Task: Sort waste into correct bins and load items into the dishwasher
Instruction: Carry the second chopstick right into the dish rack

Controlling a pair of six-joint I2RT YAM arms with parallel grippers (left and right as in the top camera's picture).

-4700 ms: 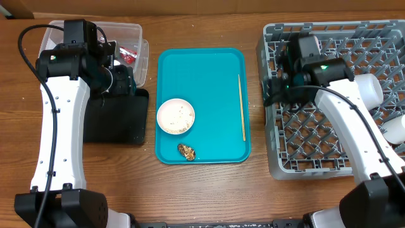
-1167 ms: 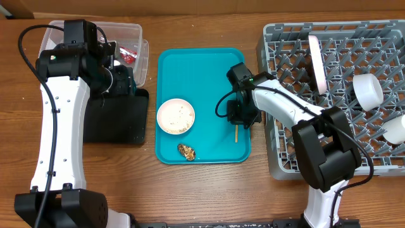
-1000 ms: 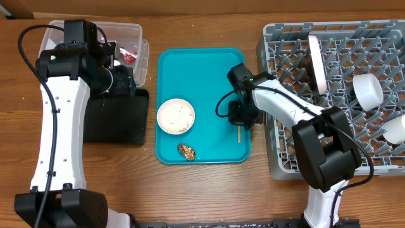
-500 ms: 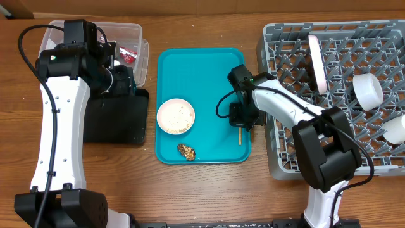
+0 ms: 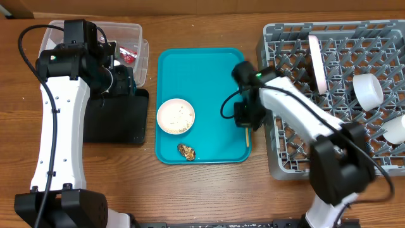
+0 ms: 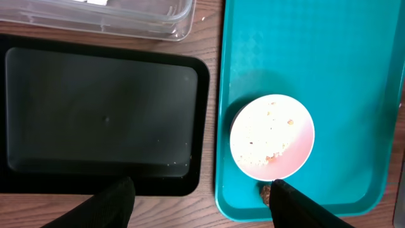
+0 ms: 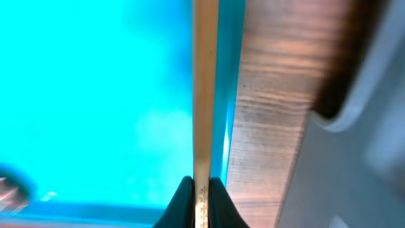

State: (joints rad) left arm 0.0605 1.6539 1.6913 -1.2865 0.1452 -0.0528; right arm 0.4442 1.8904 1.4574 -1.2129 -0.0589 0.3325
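Note:
My right gripper (image 5: 245, 118) is shut on a thin wooden chopstick (image 7: 204, 95) at the right edge of the teal tray (image 5: 202, 69). The stick's end (image 5: 247, 137) pokes out toward the front. In the right wrist view the stick runs straight up from between the closed fingertips (image 7: 185, 196). A white bowl (image 5: 175, 116) with rice-like scraps sits on the tray, with a brown food lump (image 5: 186, 151) in front of it. My left gripper (image 6: 202, 209) hangs open above the black tray (image 6: 101, 107), holding nothing. The red wrapper (image 5: 130, 56) lies in the clear tub (image 5: 130, 31).
The grey dish rack (image 5: 297, 145) stands close to the right of the teal tray. It holds an upright white plate (image 5: 316, 63), a white cup (image 5: 368, 90) and another white dish (image 5: 395, 130). A strip of bare wood (image 7: 266, 126) separates tray and rack.
The right gripper has finished closing on the chopstick. Gripper and stick have shifted a little right, toward the tray's edge, and the arm has swung. The left arm has not moved.

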